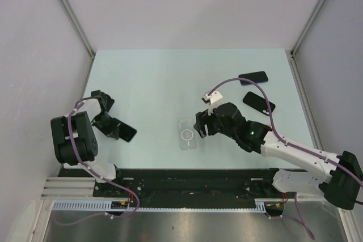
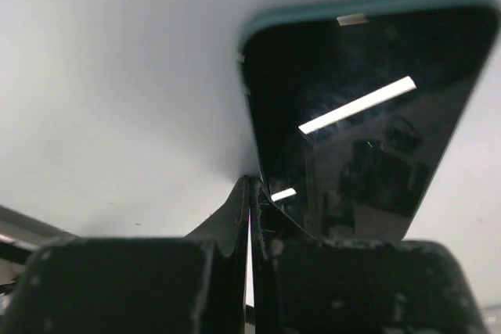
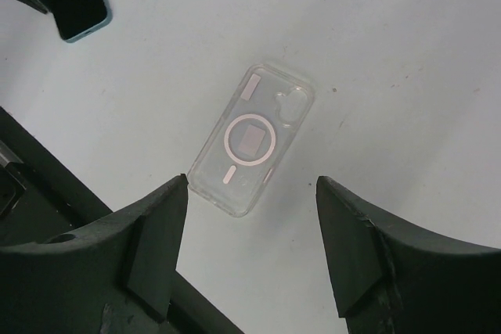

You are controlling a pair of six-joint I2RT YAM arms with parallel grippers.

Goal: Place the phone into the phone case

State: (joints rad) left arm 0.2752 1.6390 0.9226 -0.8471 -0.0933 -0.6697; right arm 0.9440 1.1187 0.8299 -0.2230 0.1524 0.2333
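A dark phone (image 1: 127, 133) with a teal edge lies on the table at the left. In the left wrist view the phone (image 2: 360, 115) sits just right of my left gripper (image 2: 250, 185). The gripper is shut with nothing between its fingers, and its right finger is against the phone's long side. A clear phone case (image 1: 188, 134) with a pink ring lies flat at the table's middle. My right gripper (image 1: 201, 127) hovers beside it. In the right wrist view that gripper (image 3: 251, 181) stands open, with the case (image 3: 252, 140) just ahead between the fingertips (image 3: 168, 217).
Two more black phones (image 1: 253, 77) (image 1: 258, 102) lie at the back right of the pale table (image 1: 159, 77). A black rail (image 1: 193, 182) runs along the near edge. Grey walls close in the left, right and back.
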